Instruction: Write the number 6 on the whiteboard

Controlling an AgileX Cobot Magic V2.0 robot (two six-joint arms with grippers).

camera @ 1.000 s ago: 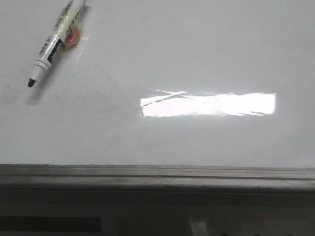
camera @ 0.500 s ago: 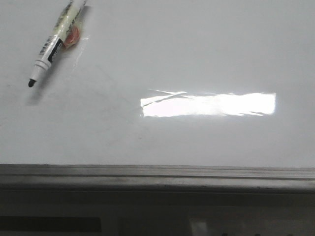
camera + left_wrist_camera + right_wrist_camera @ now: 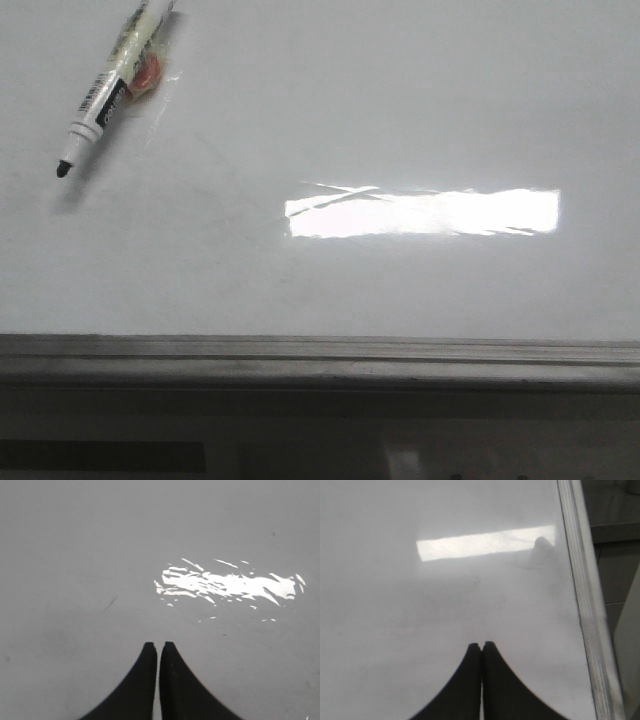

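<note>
A marker [image 3: 105,92] lies slanted at the far left of the front view, its uncapped black tip [image 3: 63,169] pointing toward the near left. Its barrel is white with a black label band; the far end runs out of frame. A small orange-red patch [image 3: 147,73] sits just beside the barrel. A dark grey ledge [image 3: 320,400] runs along the near edge.

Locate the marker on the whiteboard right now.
In the front view the marker lies on the whiteboard at its far left, tip pointing near-left, well left of the bright glare.
</note>
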